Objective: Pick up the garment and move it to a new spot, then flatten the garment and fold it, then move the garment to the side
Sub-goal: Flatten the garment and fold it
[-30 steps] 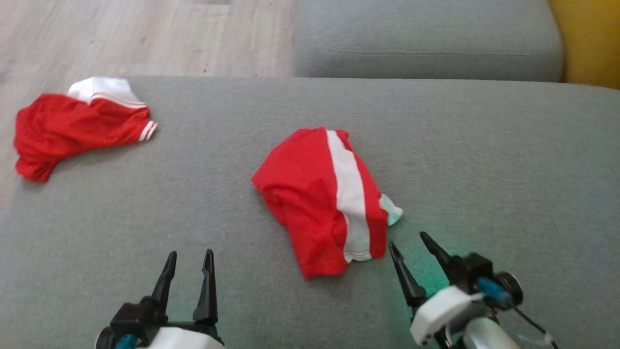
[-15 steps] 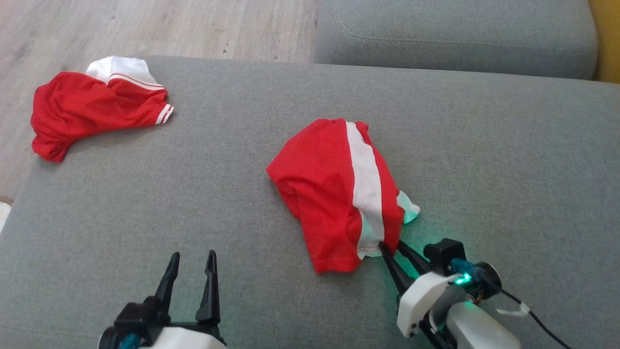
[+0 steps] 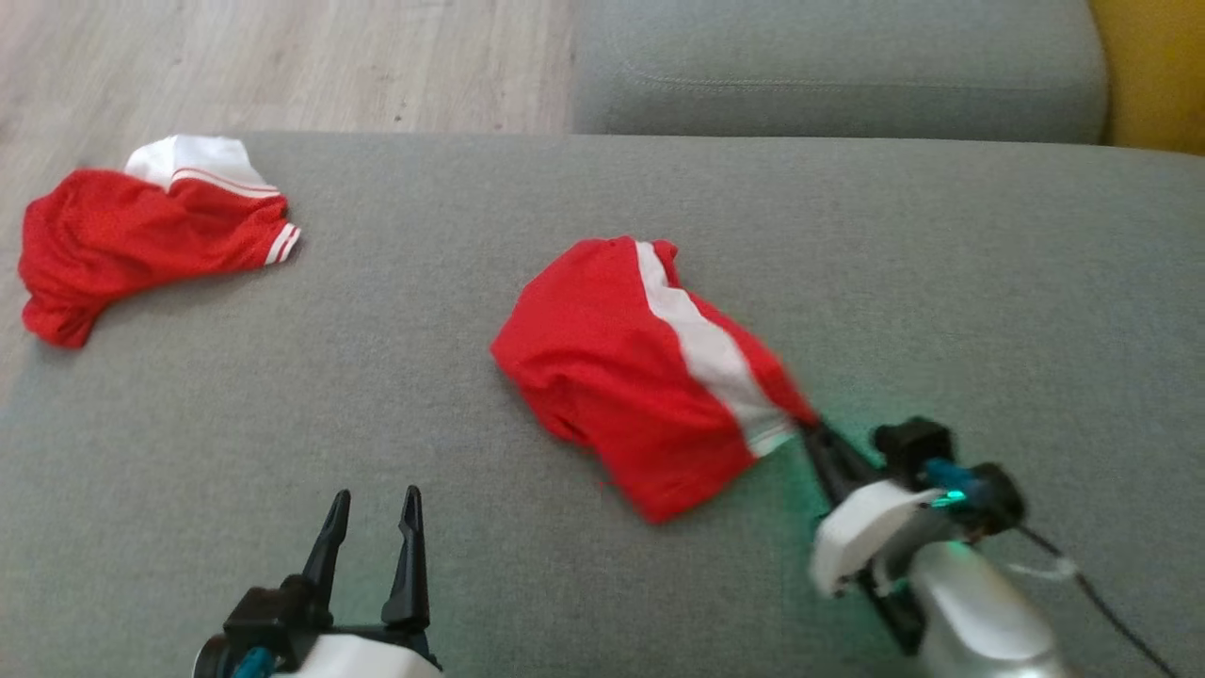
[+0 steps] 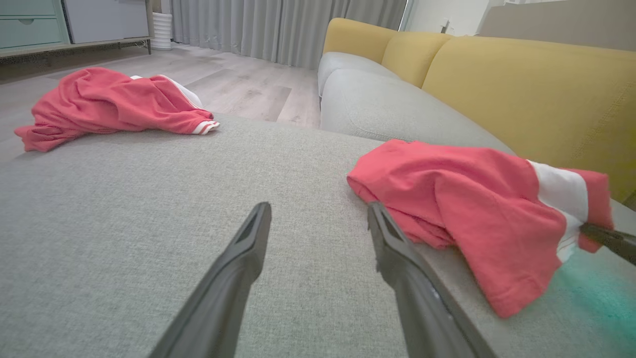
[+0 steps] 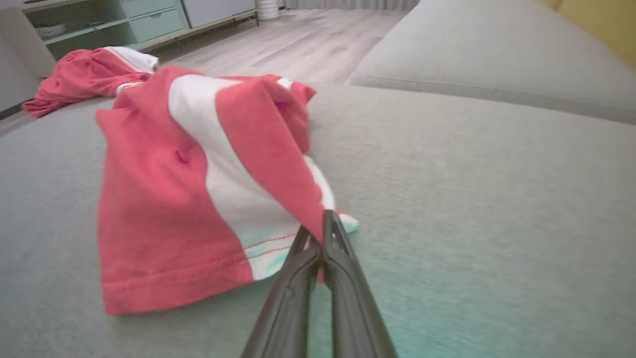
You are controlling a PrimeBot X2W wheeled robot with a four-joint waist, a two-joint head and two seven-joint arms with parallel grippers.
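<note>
The red white-striped garment (image 3: 640, 395), lying 10 to 4 o'clock, is pinched at 4 o'clock by the right gripper (image 3: 811, 433), jaws clenched; the left gripper (image 3: 377, 496) is seen with jaws released.

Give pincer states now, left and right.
Left pincer: open, holding nothing.
Right pincer: closed on the hem of the red garment.

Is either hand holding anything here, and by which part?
The right hand pinches the garment at its red edge beside the white stripe, near the hem. The left hand is open, holding nothing.
</note>
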